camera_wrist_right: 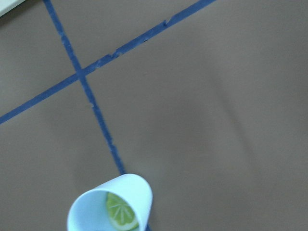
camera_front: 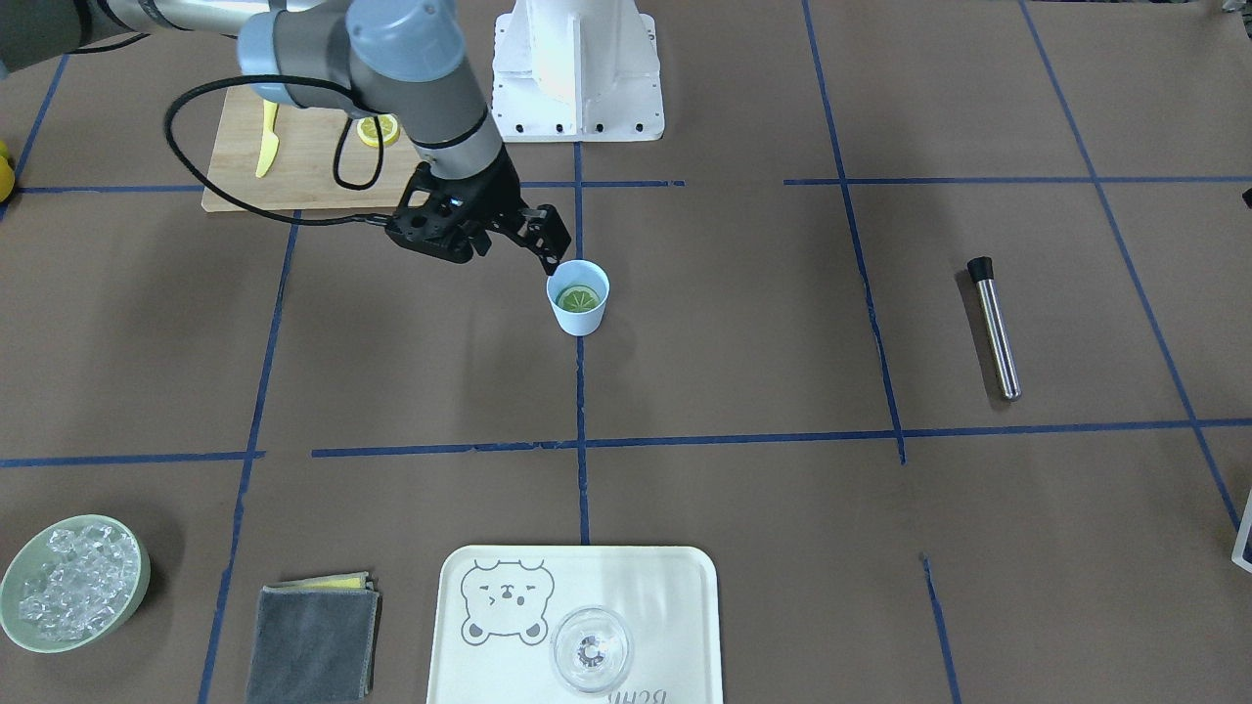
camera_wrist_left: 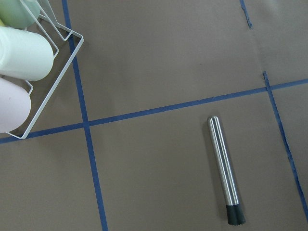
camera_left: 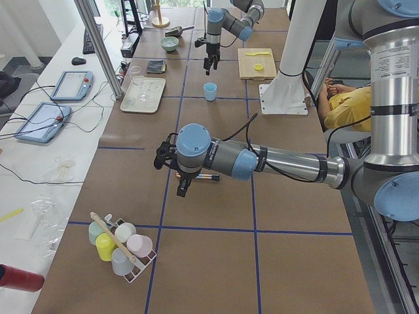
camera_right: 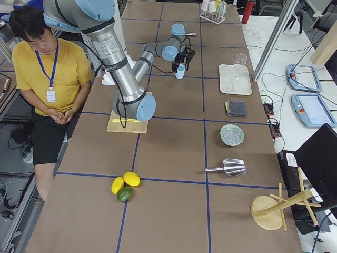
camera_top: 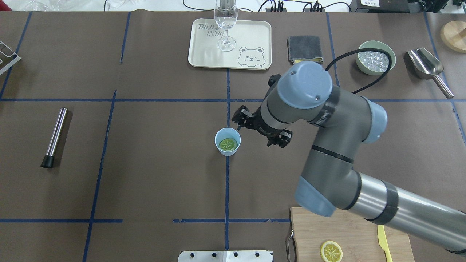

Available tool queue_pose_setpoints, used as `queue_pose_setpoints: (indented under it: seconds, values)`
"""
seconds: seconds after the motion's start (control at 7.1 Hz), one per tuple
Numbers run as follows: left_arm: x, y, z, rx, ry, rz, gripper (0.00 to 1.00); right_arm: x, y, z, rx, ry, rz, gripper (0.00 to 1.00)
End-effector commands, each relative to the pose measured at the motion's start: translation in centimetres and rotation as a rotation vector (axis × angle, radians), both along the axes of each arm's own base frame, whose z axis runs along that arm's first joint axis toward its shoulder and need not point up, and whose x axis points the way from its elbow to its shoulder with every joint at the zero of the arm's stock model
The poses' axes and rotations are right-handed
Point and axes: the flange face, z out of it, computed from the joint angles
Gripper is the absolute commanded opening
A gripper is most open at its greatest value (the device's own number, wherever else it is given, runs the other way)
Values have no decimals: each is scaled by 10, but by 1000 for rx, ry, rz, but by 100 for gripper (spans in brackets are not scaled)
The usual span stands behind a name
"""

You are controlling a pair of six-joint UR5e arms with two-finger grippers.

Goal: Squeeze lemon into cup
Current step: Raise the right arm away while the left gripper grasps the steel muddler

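Lying inside tapered light-blue plastic cup (camera_front: pixel 579 321), thin round lime slice (camera_front: pixel 577 297), right gripper (camera_front: pixel 550 249) beside rim, jaws open

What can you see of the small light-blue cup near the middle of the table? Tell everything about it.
The cup is small, light blue and looks like plastic. It tapers to a narrower base and has no handle. It stands upright and open on the brown table cover, over a blue tape line. A lime slice lies inside, face up, looking greenish. The right gripper hangs close by its rim; whether they touch cannot be judged.
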Motion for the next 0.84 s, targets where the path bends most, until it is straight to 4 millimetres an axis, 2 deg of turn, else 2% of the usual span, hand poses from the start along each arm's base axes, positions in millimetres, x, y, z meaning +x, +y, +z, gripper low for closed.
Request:
queue_pose_setpoints:
  seconds: [0.0, 0.14, 0.28, 0.42, 0.56, 0.7]
  values:
    - [89, -14, 0, -17, -33, -38, 100, 99, -13, 88, 90, 64, -103, 100]
    - [134, -20, -4, -73, -22, -51, 100, 144, -20, 144, 173, 135, -179, 100]
    - [179, -42, -3, -66, -80, -49, 100, 177, -29, 166, 201, 153, -205, 100]
    - [204, -56, 16, -93, -107, -25, 100, 191, -25, 187, 194, 164, -233, 100]
    - [219, -73, 32, -124, -125, -15, 100, 197, -21, 198, 197, 176, -249, 100]
    - [245, -73, 38, -151, -147, 23, 100, 199, -19, 201, 194, 179, -249, 100]
